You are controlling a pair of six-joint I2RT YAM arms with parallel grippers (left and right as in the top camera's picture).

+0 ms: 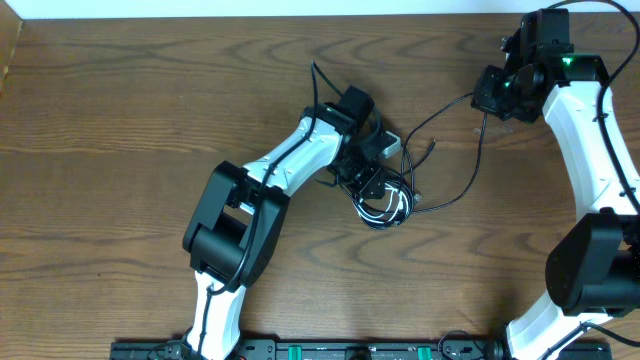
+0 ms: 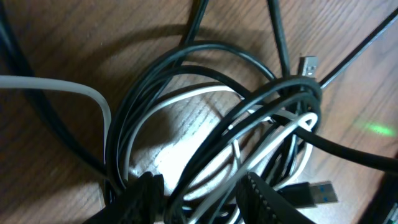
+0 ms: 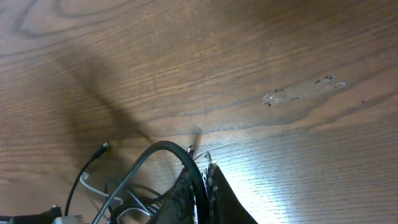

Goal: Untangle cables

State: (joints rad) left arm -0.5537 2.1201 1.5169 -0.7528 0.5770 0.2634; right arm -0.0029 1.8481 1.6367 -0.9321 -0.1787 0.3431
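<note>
The cables lie in a tangled coil [image 1: 388, 203] at mid-table, black loops [image 2: 205, 53] wound with white strands [image 2: 186, 96]. My left gripper [image 1: 372, 180] sits on the coil's far-left edge. In the left wrist view, the left gripper [image 2: 202, 190] has several black and white strands bunched between its jaws and is partly open around them. A blue-tipped USB plug [image 2: 314, 193] lies to the right, and a small plug [image 2: 308, 64] sits above. The right gripper [image 1: 492, 97], at the far right, is shut on a black cable [image 1: 443, 108] running back to the coil. In the right wrist view this cable [image 3: 161, 149] arches out from between that gripper's [image 3: 205, 171] pinched fingers.
The brown wooden table [image 1: 150, 100] ends at a white wall along the far edge. A black rail [image 1: 300, 350] runs along the front edge between the two arm bases. A pale scuff mark [image 3: 298, 93] shows on the wood beyond the right gripper.
</note>
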